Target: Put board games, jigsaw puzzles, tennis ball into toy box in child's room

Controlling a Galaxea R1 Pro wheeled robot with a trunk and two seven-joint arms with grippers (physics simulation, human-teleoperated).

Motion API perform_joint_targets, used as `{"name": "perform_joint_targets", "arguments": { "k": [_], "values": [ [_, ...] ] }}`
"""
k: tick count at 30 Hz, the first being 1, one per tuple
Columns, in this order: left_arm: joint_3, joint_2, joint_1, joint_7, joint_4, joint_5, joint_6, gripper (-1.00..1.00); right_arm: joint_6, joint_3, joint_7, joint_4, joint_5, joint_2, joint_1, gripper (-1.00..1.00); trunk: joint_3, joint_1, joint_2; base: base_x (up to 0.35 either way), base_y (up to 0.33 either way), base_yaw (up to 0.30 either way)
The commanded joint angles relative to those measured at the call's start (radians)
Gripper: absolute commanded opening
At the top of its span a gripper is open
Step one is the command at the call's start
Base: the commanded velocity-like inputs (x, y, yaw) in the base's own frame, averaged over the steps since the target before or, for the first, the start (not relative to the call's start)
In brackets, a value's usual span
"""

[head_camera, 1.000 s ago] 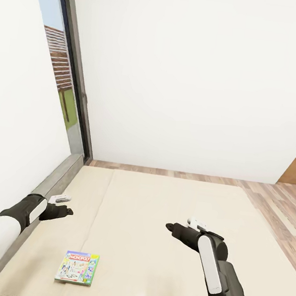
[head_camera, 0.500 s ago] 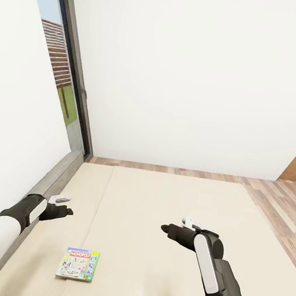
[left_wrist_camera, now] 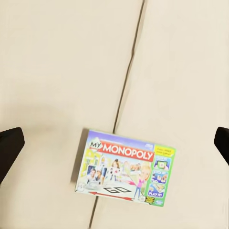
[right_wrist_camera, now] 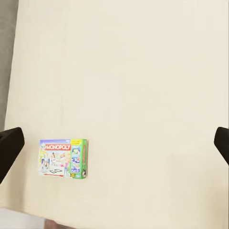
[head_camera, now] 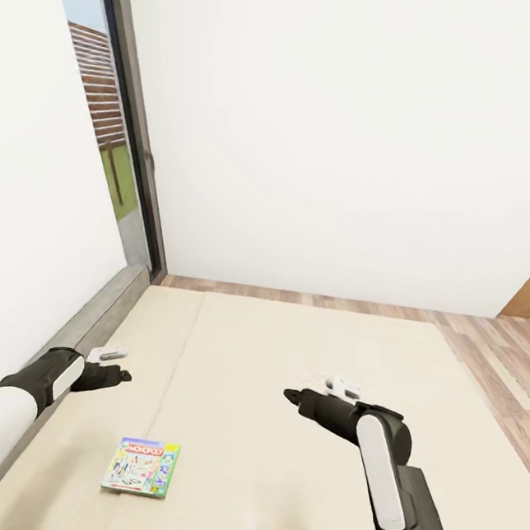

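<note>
- A board game (head_camera: 141, 466) lies flat on the beige bed (head_camera: 303, 361), near the robot and toward its left side; the cover reads "MONOPOLY".
- In the left wrist view the game (left_wrist_camera: 126, 168) sits across a seam in the mattress, with the two dark fingertips (left_wrist_camera: 9, 145) at the far edges of the picture, spread wide and holding nothing.
- In the right wrist view the game (right_wrist_camera: 63, 158) lies off to one side near the mattress edge; the fingertips (right_wrist_camera: 9, 143) are again at the picture's far edges, wide apart and empty.
- In the head view the left gripper (head_camera: 119, 376) hangs above the bed's left edge, beyond the game and apart from it.
- The right gripper (head_camera: 292, 396) hangs over the middle of the mattress, well apart from the game.
- A low grey headboard (head_camera: 97, 319) runs along the bed's left side against a white wall (head_camera: 347, 134).
- A tall dark-framed window (head_camera: 108, 121) stands at the left; wood-plank floor (head_camera: 502, 360) shows beyond and to the right of the bed.
</note>
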Motion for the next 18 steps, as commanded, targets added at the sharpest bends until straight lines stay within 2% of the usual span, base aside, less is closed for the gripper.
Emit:
{"name": "perform_joint_targets", "arguments": {
  "k": [1, 2, 8, 9, 13, 18],
  "values": [
    [0.001, 0.0, -0.001, 0.0, -0.001, 0.006, 0.003, 1.0, 0.003, 0.003, -0.001, -0.005, -0.027, -0.002, -0.001, 1.0, -0.004, 0.001, -0.002, 0.0, 0.0, 0.0],
    [0.001, 0.0, -0.001, -0.001, -0.001, 0.006, -0.001, 1.0, 0.003, 0.011, 0.027, -0.01, -0.069, -0.006, -0.001, 1.0, -0.005, 0.001, -0.002, 0.0, 0.0, 0.0],
    [0.001, 0.0, -0.001, -0.001, -0.001, 0.006, -0.006, 1.0, 0.003, 0.026, 0.172, -0.018, -0.208, -0.017, -0.001, 1.0, -0.015, 0.001, -0.002, 0.0, 0.0, 0.0],
    [0.001, 0.0, -0.001, -0.001, -0.001, 0.006, -0.007, 1.0, 0.003, 0.026, 0.228, -0.019, -0.237, -0.024, -0.001, 1.0, -0.017, 0.001, -0.002, 0.0, 0.0, 0.0],
    [0.0, 0.0, -0.001, -0.001, -0.001, 0.006, -0.008, 1.0, 0.003, 0.024, 0.333, -0.02, -0.271, -0.039, -0.001, 1.0, -0.024, 0.001, -0.002, 0.0, 0.0, 0.0],
    [0.0, -0.003, -0.001, -0.001, 0.0, 0.006, -0.01, 1.0, 0.003, 0.012, 0.444, -0.021, -0.291, -0.048, -0.001, 1.0, -0.032, 0.001, -0.002, 0.0, 0.0, 0.0]
  ]
}}
